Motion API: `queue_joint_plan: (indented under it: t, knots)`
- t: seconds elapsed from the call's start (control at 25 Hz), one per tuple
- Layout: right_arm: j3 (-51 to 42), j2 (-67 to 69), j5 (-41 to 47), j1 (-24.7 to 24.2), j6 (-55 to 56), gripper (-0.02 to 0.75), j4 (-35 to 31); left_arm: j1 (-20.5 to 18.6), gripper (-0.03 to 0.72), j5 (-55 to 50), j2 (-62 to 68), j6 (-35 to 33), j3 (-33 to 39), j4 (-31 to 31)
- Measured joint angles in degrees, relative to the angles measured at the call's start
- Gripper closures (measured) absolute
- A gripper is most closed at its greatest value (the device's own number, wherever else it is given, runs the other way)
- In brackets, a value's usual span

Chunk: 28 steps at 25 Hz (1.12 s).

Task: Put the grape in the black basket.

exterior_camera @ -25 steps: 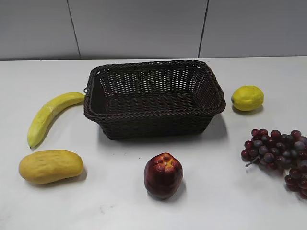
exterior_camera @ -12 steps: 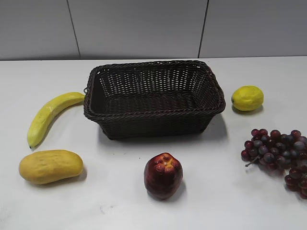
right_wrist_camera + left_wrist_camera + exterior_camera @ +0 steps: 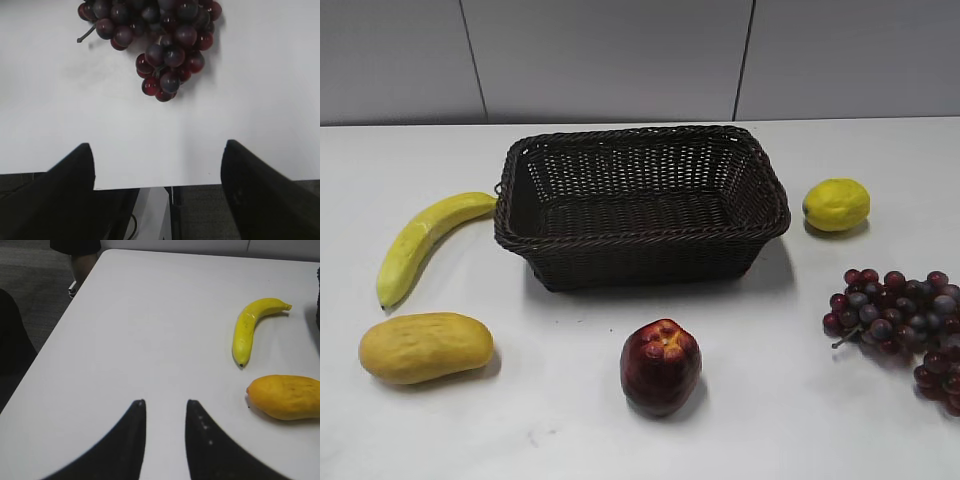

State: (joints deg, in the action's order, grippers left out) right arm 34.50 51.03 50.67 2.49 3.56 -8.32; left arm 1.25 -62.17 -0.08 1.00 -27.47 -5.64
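Note:
The grape (image 3: 905, 320), a bunch of dark red-purple berries with a thin stem, lies on the white table at the right edge of the exterior view. It also shows at the top of the right wrist view (image 3: 155, 35). The black basket (image 3: 640, 235), woven and empty, stands at the table's middle back. My right gripper (image 3: 157, 147) is open wide and empty, over the table's near edge, short of the grape. My left gripper (image 3: 164, 402) is open with a narrow gap, empty, above bare table left of the banana. Neither gripper shows in the exterior view.
A yellow banana (image 3: 420, 240) and a yellow-orange mango-like fruit (image 3: 425, 347) lie left of the basket; both show in the left wrist view, banana (image 3: 252, 327), fruit (image 3: 285, 396). A dark red apple (image 3: 660, 365) sits in front. A lemon (image 3: 836, 204) lies right of the basket.

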Motion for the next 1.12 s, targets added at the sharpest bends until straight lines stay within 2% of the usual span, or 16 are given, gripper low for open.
queue_joint_plan:
  t: [0.56,0.92,1.0,1.12]
  knots:
    - [0.75,31.19,-22.84,0.0,3.68,0.146,1.12,0.0,0.473,0.0,0.0,0.0,0.0,0.0]
    - [0.75,40.46,-28.28,0.0,4.93,0.155,1.73,0.0,0.473,0.0,0.0,0.0,0.0,0.0]
    - [0.75,40.85,-28.63,0.0,4.93,0.204,1.77,0.0,0.473,0.0,0.0,0.0,0.0,0.0]
    - [0.75,40.85,-28.86,0.0,4.93,0.398,1.77,0.0,0.473,0.0,0.0,0.0,0.0,0.0]
